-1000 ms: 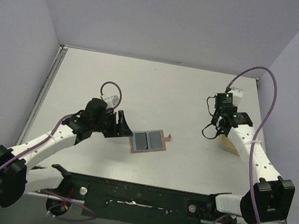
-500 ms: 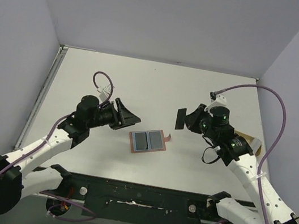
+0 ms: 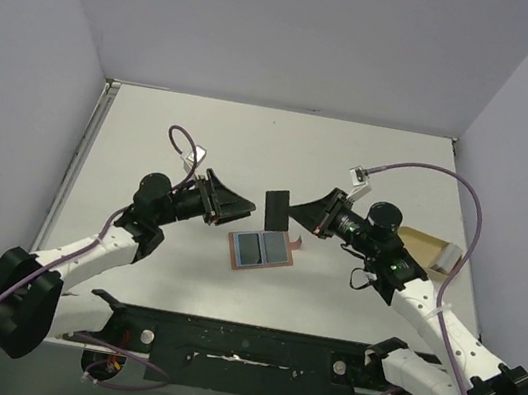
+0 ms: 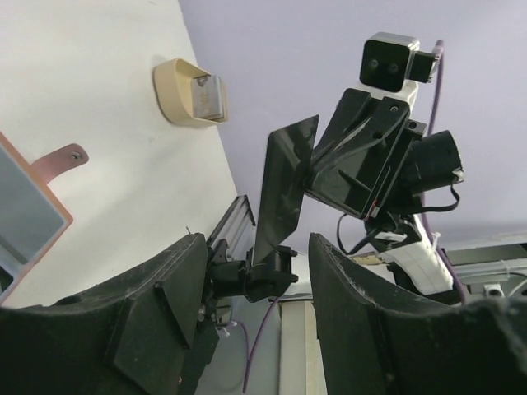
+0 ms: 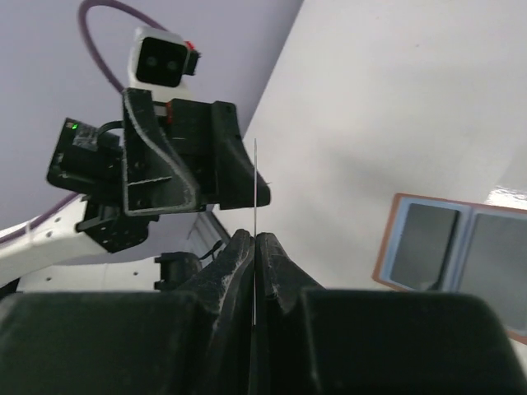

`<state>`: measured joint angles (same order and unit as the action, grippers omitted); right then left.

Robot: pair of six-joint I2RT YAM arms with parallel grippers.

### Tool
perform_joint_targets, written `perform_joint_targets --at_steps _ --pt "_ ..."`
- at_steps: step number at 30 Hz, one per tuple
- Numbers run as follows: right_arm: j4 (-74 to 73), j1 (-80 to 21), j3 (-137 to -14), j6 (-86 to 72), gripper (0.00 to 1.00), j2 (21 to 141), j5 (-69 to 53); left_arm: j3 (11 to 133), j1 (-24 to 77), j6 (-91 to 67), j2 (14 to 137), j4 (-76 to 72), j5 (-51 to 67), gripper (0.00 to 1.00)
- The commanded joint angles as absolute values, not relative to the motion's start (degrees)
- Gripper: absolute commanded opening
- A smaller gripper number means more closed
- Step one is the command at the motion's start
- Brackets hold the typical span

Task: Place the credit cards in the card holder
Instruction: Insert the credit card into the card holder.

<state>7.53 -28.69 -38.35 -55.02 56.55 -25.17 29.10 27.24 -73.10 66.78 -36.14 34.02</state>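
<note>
The card holder (image 3: 260, 249) lies spread open on the table, with two grey-blue rectangles side by side inside it and its snap tab (image 4: 58, 159) pointing right. My right gripper (image 3: 293, 217) is shut on a dark credit card (image 3: 276, 208) and holds it upright in the air well above the holder. The right wrist view shows that card edge-on (image 5: 255, 189) between the closed tips (image 5: 254, 237). My left gripper (image 3: 233, 210) is open and empty, level with the card and facing it from the left. The card (image 4: 284, 185) stands a short way beyond the left gripper's tips (image 4: 257, 243).
A tan oval tray (image 3: 430, 248) with a pale block in it sits at the right side of the table, also seen as the tan tray (image 4: 188, 92) from the left wrist. Purple cables loop above both wrists. Walls close in the table's far side.
The right arm swung from the tray at the right to the centre, carrying the card. The left gripper lifted, turned to face the card and narrowed a little.
</note>
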Motion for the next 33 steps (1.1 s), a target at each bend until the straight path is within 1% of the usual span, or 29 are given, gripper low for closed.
perform_joint_targets --at_steps 1,4,7,12,17,18,20,23,24,27,30,31,33 --pt "23.61 -29.68 -37.09 -62.17 0.0 57.16 -32.39 28.49 26.63 -76.72 67.9 -49.45 36.91 0.5" --pt "26.01 -30.08 -36.43 -63.69 0.0 57.61 -33.32 28.29 26.63 -77.51 68.56 -50.99 37.31 0.5" --pt "26.28 -30.51 -36.3 -64.3 0.0 57.83 -33.13 27.26 26.53 -81.09 69.89 -57.13 38.8 0.5" --pt "25.13 -32.18 -36.25 -64.25 0.0 58.45 -31.49 26.03 26.46 -85.84 72.07 -64.74 40.58 0.42" --pt "24.18 -33.84 -36.64 -63.73 0.0 59.49 -29.91 25.26 26.45 -86.57 71.99 -65.47 40.43 0.39" --pt "24.13 -34.05 -36.65 -63.65 0.0 59.67 -29.76 25.16 26.47 -86.57 71.83 -65.41 40.43 0.37" --pt "23.92 -34.31 -36.44 -63.56 0.0 59.9 -29.56 24.85 26.46 -86.57 71.64 -65.39 40.18 0.28" --pt "21.24 -34.36 -36.63 -62.67 0.0 59.88 -28.21 23.92 26.37 -86.67 71.54 -65.89 39.62 0.07" --pt "19.34 -34.36 -36.91 -62.09 0.02 59.82 -27.43 23.65 26.3 -86.62 71.5 -65.61 39.37 0.0" --pt "15.73 -34.38 -37.26 -60.45 0.09 59.24 -25.79 23.17 26.07 -85.47 71.33 -62.46 38.94 0.0" --pt "11.47 -34.27 -38.03 -58.29 0.25 58.35 -23.38 22.79 26.02 -83.18 70.66 -58.43 38.92 0.0" --pt "9.03 -34.29 -38.63 -57.17 0.29 58.18 -22.05 22.5 26.02 -82.59 70.42 -57.61 38.93 0.0" --pt "3.6 -34.13 -39.99 -54.62 0.37 57.74 -19.65 23.34 25.81 -79.68 69.88 -51.12 38.7 0.0"
